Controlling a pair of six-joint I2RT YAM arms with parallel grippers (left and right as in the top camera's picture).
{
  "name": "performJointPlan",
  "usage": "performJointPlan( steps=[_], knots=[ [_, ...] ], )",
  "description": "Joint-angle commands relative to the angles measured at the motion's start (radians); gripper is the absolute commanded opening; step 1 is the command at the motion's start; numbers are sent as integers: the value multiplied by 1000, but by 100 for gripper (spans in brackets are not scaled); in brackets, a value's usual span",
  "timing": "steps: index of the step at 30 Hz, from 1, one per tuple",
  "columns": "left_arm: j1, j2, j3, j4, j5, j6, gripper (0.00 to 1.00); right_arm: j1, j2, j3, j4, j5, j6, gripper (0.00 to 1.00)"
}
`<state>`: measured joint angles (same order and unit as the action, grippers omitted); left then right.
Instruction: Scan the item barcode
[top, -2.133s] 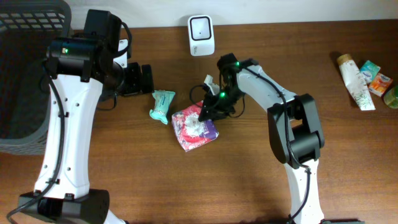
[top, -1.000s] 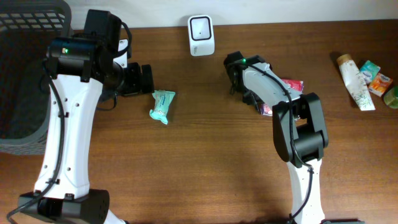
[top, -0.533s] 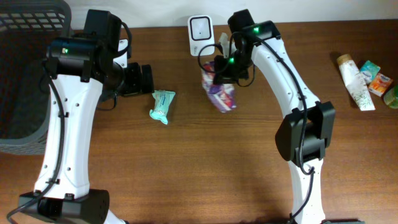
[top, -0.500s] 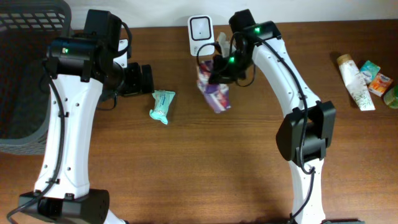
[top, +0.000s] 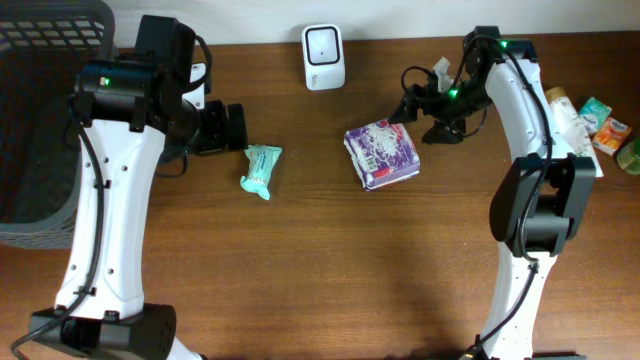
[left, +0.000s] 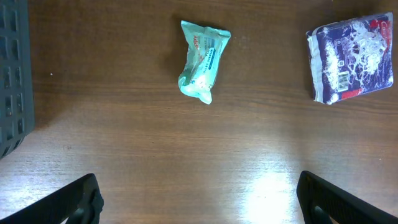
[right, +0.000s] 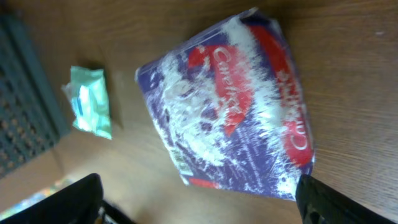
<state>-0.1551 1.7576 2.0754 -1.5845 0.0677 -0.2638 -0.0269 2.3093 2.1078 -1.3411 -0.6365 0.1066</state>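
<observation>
Now released: the pack is back on the table after its pass at the scanner

Half a second ago my right gripper (top: 418, 118) held the purple tissue pack (top: 382, 155) up close in front of the white scanner (top: 323, 43). Now the pack lies flat on the wood, in front of the scanner and off to its right, and nothing touches it. My right jaws stand wide apart and have drawn off to the pack's far side, near it but clear of it; from the right wrist I look down on the whole pack between my spread fingers.

My left gripper (top: 225, 128) has not moved. It hangs wide open and empty near the teal packet (top: 261, 170), which also lies where it did.

I judge the presenting step for this pack not to be over, though I let go only after showing it to the scanner. Whether the code was actually read, I cannot tell; the scanner's face shows no sign either way. The left wrist view shows a barcode (left: 341, 79) printed on the pack's upturned face, so a second pass stays easy. After that the teal packet looks like the next candidate.
</observation>
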Motion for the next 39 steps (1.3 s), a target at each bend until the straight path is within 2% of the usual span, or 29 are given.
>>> performJointPlan(
  steps=[1, 6, 7, 9, 12, 15, 17, 18, 22, 23, 25, 27, 28, 31, 34, 37, 39],
  knots=[
    [-4, -2, 3, 1, -4, 15, 99, 6, -12, 16, 14, 94, -25, 97],
    [-4, -2, 3, 1, -4, 16, 99, 7, -10, -59, 183, 139, -48, 98],
    [-4, -2, 3, 1, -4, 15, 99, 7, -10, -80, 209, 119, -50, 97],
    [-4, -2, 3, 1, -4, 15, 99, 7, 4, -145, 303, -47, -50, 95],
    [-4, -2, 3, 1, -4, 15, 99, 24, 48, -253, 357, -67, -48, 79],
    [-4, -2, 3, 1, -4, 15, 99, 32, 55, -312, 383, -68, -47, 37],
    [-4, -2, 3, 1, -4, 15, 99, 34, 53, -302, 365, -67, -47, 20],
    [-4, -2, 3, 1, -4, 15, 99, 35, 53, -276, 346, -68, -45, 4],
    [-4, -2, 3, 1, -4, 15, 99, 60, 18, -89, 270, -50, -36, 4],
    [-4, -2, 3, 2, -4, 15, 99, 76, -2, -16, 258, 50, 17, 4],
    [-4, -2, 3, 1, -4, 15, 99, 118, -14, 124, 212, 291, 69, 4],
    [-4, -2, 3, 1, -4, 15, 99, 197, -14, 261, 114, 780, 105, 4],
    [-4, -2, 3, 1, -4, 15, 99, 255, -14, 268, 76, 1015, 113, 4],
    [-4, -2, 3, 1, -4, 15, 99, 363, -12, 266, -3, 1398, 199, 4],
    [-4, -2, 3, 1, -4, 15, 99, 393, -12, 249, -29, 1411, 234, 4],
    [-4, -2, 3, 1, -4, 15, 99, 391, -12, 121, -2, 1422, 251, 4],
    [-4, -2, 3, 1, -4, 15, 99, 391, -13, 105, 30, 1253, 251, 4]
  ],
)
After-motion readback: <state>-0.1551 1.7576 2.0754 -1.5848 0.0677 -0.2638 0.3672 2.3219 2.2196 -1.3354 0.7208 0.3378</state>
